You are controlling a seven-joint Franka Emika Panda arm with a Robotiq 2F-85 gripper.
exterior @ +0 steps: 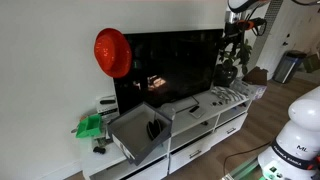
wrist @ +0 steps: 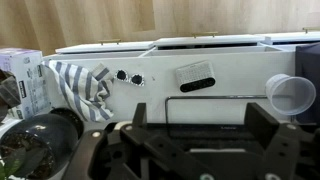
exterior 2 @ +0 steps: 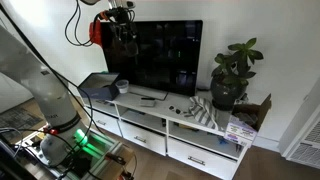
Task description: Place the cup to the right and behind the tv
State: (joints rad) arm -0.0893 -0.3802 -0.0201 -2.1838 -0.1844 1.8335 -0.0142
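Note:
The tv is a wide black flat-screen on a white console; it also shows in an exterior view. A clear plastic cup stands on the console top at the right edge of the wrist view, apart from my gripper. It is small but visible in an exterior view. My gripper is open and empty, high above the console in front of the tv. It shows near the tv's upper corner in an exterior view and at the top right in an exterior view.
A grey open-topped box sits at one end of the console and a potted plant at the opposite end. A striped cloth, a black remote and small items lie between. A red round object hangs at the tv's upper corner.

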